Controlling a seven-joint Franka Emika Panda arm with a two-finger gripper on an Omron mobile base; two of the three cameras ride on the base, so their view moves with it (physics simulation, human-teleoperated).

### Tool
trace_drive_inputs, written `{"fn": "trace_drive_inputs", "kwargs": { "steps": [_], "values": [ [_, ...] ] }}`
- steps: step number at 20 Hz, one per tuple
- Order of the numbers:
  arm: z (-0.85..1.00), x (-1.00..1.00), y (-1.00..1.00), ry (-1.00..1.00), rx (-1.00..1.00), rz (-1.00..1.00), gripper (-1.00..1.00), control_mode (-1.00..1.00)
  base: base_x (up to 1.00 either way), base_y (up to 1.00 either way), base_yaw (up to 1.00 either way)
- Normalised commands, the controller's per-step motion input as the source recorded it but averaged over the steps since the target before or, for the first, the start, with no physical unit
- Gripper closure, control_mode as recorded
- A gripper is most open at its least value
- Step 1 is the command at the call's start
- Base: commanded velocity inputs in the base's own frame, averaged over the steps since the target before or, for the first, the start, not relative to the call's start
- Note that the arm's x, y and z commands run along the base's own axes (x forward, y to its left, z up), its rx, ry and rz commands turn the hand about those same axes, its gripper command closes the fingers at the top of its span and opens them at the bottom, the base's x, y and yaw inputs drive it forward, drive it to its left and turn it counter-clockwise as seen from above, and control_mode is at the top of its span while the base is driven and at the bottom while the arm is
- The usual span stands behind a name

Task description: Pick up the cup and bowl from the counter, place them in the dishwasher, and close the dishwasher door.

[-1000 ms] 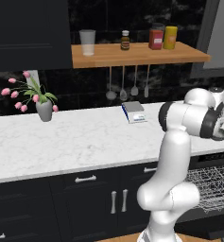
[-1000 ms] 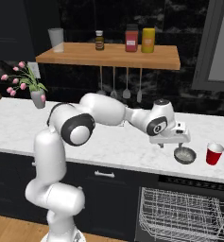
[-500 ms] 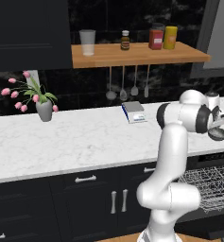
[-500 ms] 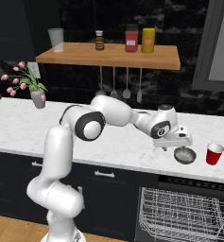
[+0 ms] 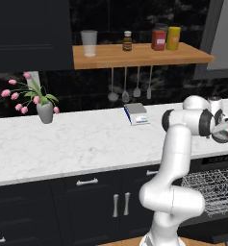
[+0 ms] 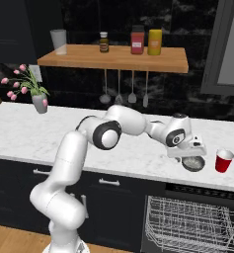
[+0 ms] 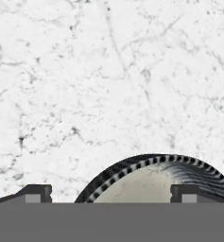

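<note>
Mostly white marble counter (image 6: 49,133) beneath shelf (image 6: 118,57)

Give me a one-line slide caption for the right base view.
Open gripper poised over the bowl on the marble counter, red cup beside it, dishwasher open below.

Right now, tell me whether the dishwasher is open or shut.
Open. The dishwasher shows its grey wire rack pulled out below the counter edge, uncovered by any door panel.
</note>
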Motion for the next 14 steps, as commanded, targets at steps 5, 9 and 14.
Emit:
{"fn": "trace_drive_inputs", "kwargs": {
  "steps": [5,9,14],
  "values": [
    [-0.29,0.00,-0.04,0.09,0.00,0.00,-1.00,-1.00,0.00,0.00,0.00],
    [-0.29,0.00,0.00,0.06,0.01,0.00,-1.00,-1.00,0.00,0.00,0.00],
    [-0.33,0.00,0.00,0.02,0.03,0.00,1.00,-1.00,0.00,0.00,0.00]
  ]
}}
